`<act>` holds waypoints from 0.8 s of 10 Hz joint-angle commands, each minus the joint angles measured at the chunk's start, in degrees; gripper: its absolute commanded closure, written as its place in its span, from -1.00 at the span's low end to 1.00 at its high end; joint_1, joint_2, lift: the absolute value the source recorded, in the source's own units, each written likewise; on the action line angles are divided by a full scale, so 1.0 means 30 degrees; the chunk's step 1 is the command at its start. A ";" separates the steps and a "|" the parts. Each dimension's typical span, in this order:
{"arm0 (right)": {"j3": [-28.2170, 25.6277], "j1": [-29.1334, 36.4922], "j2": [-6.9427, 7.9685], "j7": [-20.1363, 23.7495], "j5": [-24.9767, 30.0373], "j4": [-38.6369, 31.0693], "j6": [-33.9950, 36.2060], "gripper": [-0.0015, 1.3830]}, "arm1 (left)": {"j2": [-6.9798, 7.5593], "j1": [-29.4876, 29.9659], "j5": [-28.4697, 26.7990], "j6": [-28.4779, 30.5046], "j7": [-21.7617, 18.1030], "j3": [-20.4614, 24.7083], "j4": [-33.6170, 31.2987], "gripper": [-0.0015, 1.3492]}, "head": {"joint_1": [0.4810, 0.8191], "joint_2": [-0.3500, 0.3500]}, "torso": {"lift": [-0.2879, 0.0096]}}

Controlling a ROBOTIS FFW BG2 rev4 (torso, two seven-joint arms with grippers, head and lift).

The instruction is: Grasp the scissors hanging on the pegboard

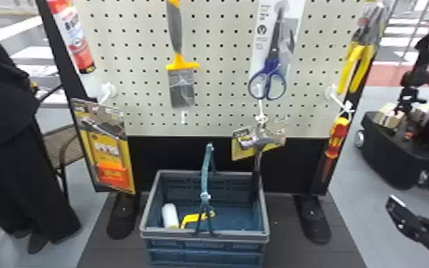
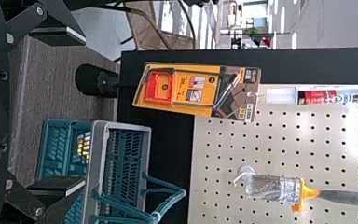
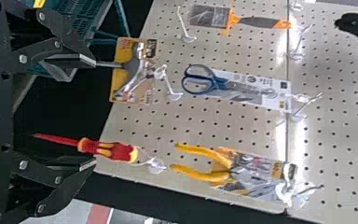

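Head view places the scissors (image 1: 268, 76), blue-handled and backed by a white card, hanging handles-down on the pegboard (image 1: 221, 114); I read them between the yellow-collared scraper (image 1: 180, 71) toward the robot's left and the yellow pliers (image 1: 358, 60) toward its right; a carded tool (image 1: 256, 140) hangs just below them, and a red screwdriver (image 1: 335, 139) hangs at the board's right edge. Below the board a blue basket (image 1: 203, 233) with a grey rim stands on the dark table, handle raised. Right wrist view: the right gripper (image 3: 91, 112) has its fingers part open with nothing between them; it faces the pegboard, well apart from the scissors, with the screwdriver tip near one finger; in the head view that arm sits low at the right edge. Left wrist view: the left gripper (image 2: 77, 109) is likewise released and holds nothing; beyond it I see the basket and a yellow carded package (image 2: 198, 91) hanging at the board's left edge.
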 commanded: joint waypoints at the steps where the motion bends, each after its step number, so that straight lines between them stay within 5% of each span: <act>1: 0.0000 -0.0881 -0.0349 0.0211 0.0314 -0.0732 0.1244 -0.25 | 0.0111 -0.0106 0.0070 0.0032 0.0002 -0.0050 -0.0005 -0.65 | -0.60 0.00 | 0.26; 3: 0.0058 -0.2358 -0.1081 0.0504 0.0577 -0.1107 0.2123 -0.25 | 0.0639 -0.0434 0.0422 0.0091 0.0265 -0.0402 -0.0005 -0.65 | -0.60 0.00 | 0.26; 8: 0.1318 -0.5762 -0.2634 0.0679 0.0577 -0.1060 0.3236 -0.26 | 0.3334 -0.1952 0.2092 0.0179 0.2463 -0.2365 -0.0286 -0.65 | -0.60 0.00 | 0.26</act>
